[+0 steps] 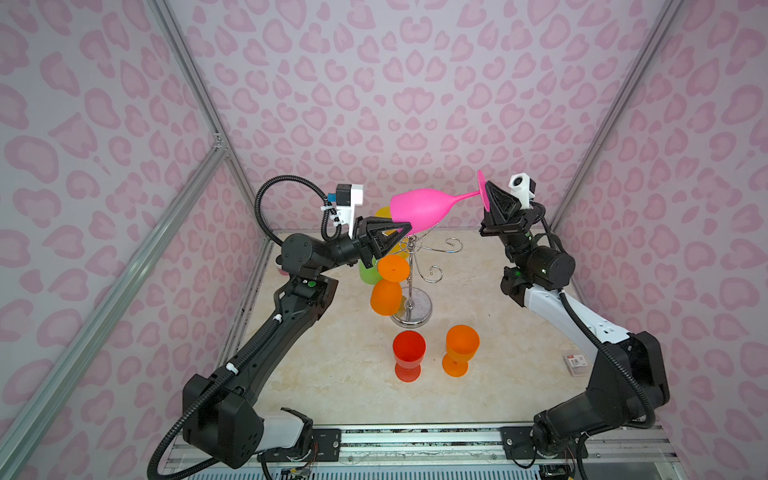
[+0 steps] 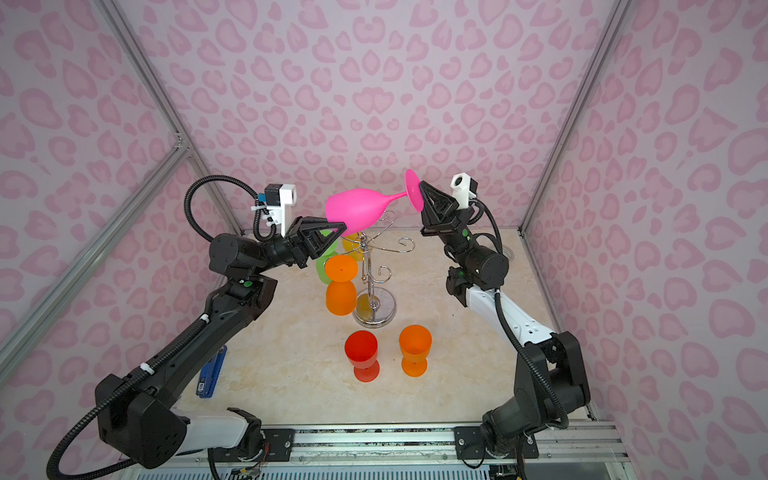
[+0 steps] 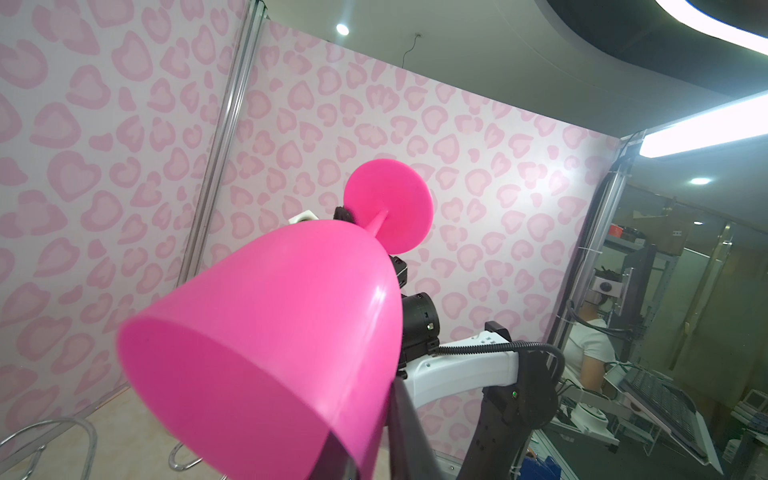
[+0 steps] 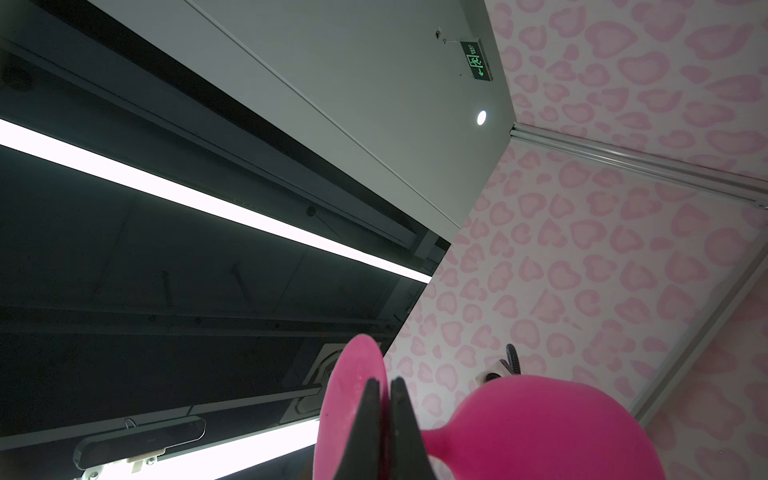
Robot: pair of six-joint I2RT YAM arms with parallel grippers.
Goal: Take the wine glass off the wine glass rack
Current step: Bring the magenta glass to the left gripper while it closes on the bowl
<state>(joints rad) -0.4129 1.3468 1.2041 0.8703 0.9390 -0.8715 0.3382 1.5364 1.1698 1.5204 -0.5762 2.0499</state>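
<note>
Pink wine glass (image 1: 419,208) in both top views: held clear above wine glass rack (image 1: 409,286), mid-worktop (image 1: 498,374). Its long axis is level, foot toward right gripper (image 1: 488,185), bowl mouth toward left gripper (image 1: 404,228).
Left wrist: left fingers (image 3: 405,436) astride bowl rim, closing.
Right wrist: right fingers (image 4: 401,419) pinch foot.

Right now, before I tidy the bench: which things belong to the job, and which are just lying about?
Job: pink wine glass, held by right gripper at its foot, left gripper closing on its rim; wine glass rack; hanging orange glass, green glass, yellow glass on it.
Lying about: red glass, standing orange glass, blue tool, small labelled box.
</note>
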